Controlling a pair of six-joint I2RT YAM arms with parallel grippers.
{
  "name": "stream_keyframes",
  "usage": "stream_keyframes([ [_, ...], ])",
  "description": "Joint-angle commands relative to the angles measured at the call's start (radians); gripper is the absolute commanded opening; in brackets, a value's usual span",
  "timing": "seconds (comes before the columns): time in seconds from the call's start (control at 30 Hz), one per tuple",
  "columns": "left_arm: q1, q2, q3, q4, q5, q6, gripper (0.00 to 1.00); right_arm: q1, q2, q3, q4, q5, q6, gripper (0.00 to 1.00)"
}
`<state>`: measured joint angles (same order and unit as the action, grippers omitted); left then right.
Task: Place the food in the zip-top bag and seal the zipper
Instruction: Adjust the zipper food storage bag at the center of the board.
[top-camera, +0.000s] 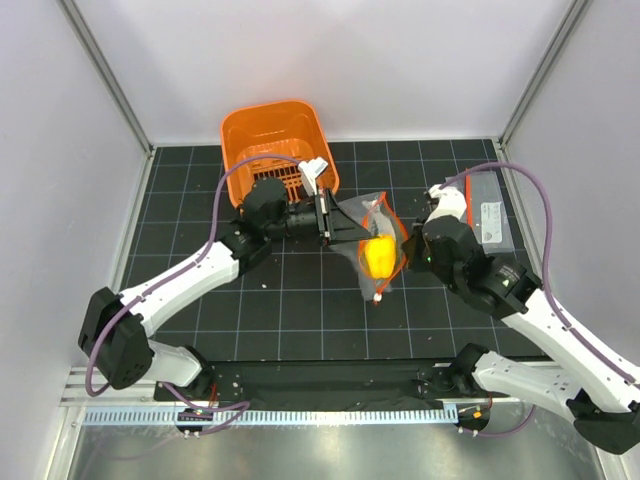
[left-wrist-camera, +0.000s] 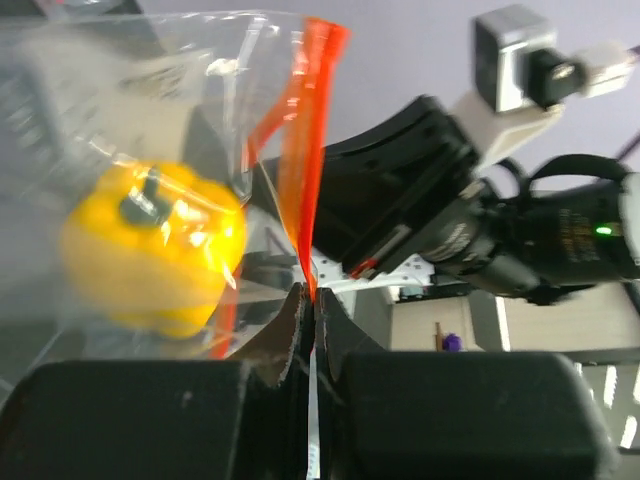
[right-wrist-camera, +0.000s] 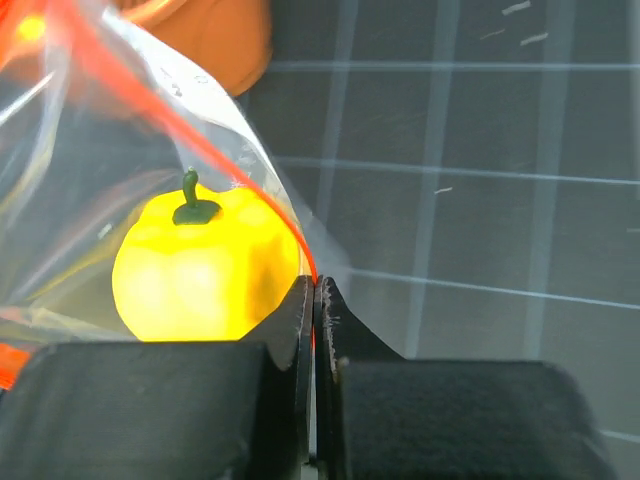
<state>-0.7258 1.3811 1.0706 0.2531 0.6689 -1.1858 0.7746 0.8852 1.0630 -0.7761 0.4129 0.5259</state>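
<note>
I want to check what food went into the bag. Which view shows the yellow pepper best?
The right wrist view: the yellow pepper is close and sharp, green stem visible, inside the zip-top bag. The left wrist view blurs the pepper behind creased plastic; the top view shows it small.

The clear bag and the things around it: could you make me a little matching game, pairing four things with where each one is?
1 yellow pepper
2 orange basket
3 red zipper
4 labelled pouch

A at the back edge of the mat, left of centre
B pinched by the left fingers and the right fingers
C inside the clear bag
D flat at the mat's right edge

Pairs: 1-C, 2-A, 3-B, 4-D
</note>
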Motion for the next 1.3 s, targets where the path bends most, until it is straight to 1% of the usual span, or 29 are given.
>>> stream_keyframes([
  [0.0, 0.005, 0.001, 0.106, -0.277, -0.037, 0.208, 0.04, -0.006, 0.023, 0.107, -0.115, 0.281, -0.001, 0.01],
  [0.03, 0.005, 0.007, 0.148, -0.329, -0.055, 0.244, 0.04, -0.006, 0.058, 0.132, -0.167, 0.321, 0.009, 0.01],
  [0.07, 0.005, 0.024, 0.173, -0.388, -0.121, 0.324, 0.04, -0.006, 0.073, 0.178, -0.192, 0.351, 0.016, 0.01],
  [0.1, 0.005, 0.033, 0.205, -0.5, -0.152, 0.36, 0.04, -0.006, 0.09, 0.201, -0.21, 0.395, 0.019, 0.01],
  [0.13, 0.005, 0.044, 0.262, -0.556, -0.194, 0.402, 0.04, -0.006, 0.112, 0.224, -0.245, 0.405, 0.025, 0.01],
  [0.17, 0.003, 0.074, 0.293, -0.612, -0.265, 0.463, 0.04, -0.006, 0.145, 0.267, -0.255, 0.399, 0.032, 0.01],
  [0.2, 0.003, 0.087, 0.317, -0.703, -0.297, 0.494, 0.04, -0.006, 0.164, 0.282, -0.247, 0.336, 0.031, 0.01],
  [0.3, 0.0, 0.148, 0.399, -0.846, -0.399, 0.579, 0.04, -0.006, 0.21, 0.328, -0.215, 0.201, 0.002, 0.01],
  [0.33, -0.004, 0.159, 0.414, -0.877, -0.426, 0.597, 0.04, -0.006, 0.216, 0.353, -0.219, 0.182, -0.004, 0.01],
  [0.37, -0.007, 0.17, 0.436, -0.929, -0.463, 0.615, 0.03, -0.006, 0.218, 0.368, -0.235, 0.205, 0.003, 0.01],
  [0.4, -0.014, 0.185, 0.436, -0.94, -0.518, 0.629, 0.03, -0.006, 0.21, 0.38, -0.262, 0.237, 0.003, 0.01],
  [0.43, -0.026, 0.188, 0.436, -0.942, -0.532, 0.629, 0.03, -0.006, 0.199, 0.394, -0.278, 0.341, 0.008, 0.01],
  [0.47, -0.035, 0.194, 0.43, -0.931, -0.535, 0.627, 0.03, -0.006, 0.178, 0.4, -0.291, 0.386, 0.023, 0.01],
  [0.53, -0.081, 0.219, 0.431, -0.907, -0.528, 0.618, 0.02, -0.006, 0.156, 0.393, -0.289, 0.431, 0.042, 0.01],
  [0.57, -0.098, 0.229, 0.449, -0.884, -0.522, 0.617, 0.02, -0.006, 0.15, 0.388, -0.276, 0.413, 0.04, 0.01],
  [0.63, -0.139, 0.265, 0.477, -0.87, -0.476, 0.612, 0.01, -0.006, 0.156, 0.368, -0.227, 0.341, 0.029, 0.01],
  [0.67, -0.144, 0.269, 0.488, -0.858, -0.454, 0.608, 0.01, -0.005, 0.165, 0.358, -0.203, 0.211, 0.02, 0.01],
  [0.7, -0.144, 0.257, 0.494, -0.851, -0.45, 0.603, 0.0, -0.006, 0.182, 0.347, -0.148, 0.145, -0.009, 0.01],
  [0.77, -0.142, 0.224, 0.493, -0.854, -0.518, 0.614, 0.0, -0.006, 0.196, 0.318, -0.098, -0.009, -0.029, 0.01],
  [0.83, -0.124, 0.155, 0.464, -0.864, -0.616, 0.618, 0.01, -0.006, 0.193, 0.333, -0.129, 0.068, -0.014, 0.01],
  [0.87, -0.118, 0.132, 0.441, -0.853, -0.635, 0.615, 0.01, -0.006, 0.18, 0.334, -0.144, 0.133, -0.006, 0.01],
  [0.9, -0.107, 0.113, 0.419, -0.839, -0.64, 0.614, 0.02, -0.006, 0.155, 0.333, -0.153, 0.267, 0.005, 0.01],
  [0.93, -0.106, 0.099, 0.385, -0.821, -0.64, 0.615, 0.03, -0.008, 0.108, 0.321, -0.149, 0.302, 0.017, 0.01],
  [0.97, -0.104, 0.099, 0.381, -0.822, -0.634, 0.621, 0.03, -0.006, 0.086, 0.312, -0.137, 0.311, 0.013, 0.01],
  [1.03, -0.104, 0.113, 0.358, -0.802, -0.612, 0.629, 0.03, -0.006, 0.072, 0.295, -0.1, 0.256, -0.01, 0.01],
  [1.1, -0.104, 0.128, 0.329, -0.767, -0.595, 0.632, 0.03, -0.006, 0.112, 0.292, -0.112, 0.236, -0.035, 0.01],
  [1.13, -0.104, 0.128, 0.307, -0.712, -0.592, 0.634, 0.03, -0.006, 0.135, 0.278, -0.112, 0.24, -0.041, 0.01],
  [1.2, -0.103, 0.113, 0.24, -0.661, -0.603, 0.637, 0.02, -0.008, 0.172, 0.224, -0.086, 0.256, -0.059, 0.01],
  [1.27, -0.103, 0.089, 0.189, -0.603, -0.612, 0.641, 0.02, -0.006, 0.167, 0.168, -0.001, 0.274, -0.082, 0.01],
])
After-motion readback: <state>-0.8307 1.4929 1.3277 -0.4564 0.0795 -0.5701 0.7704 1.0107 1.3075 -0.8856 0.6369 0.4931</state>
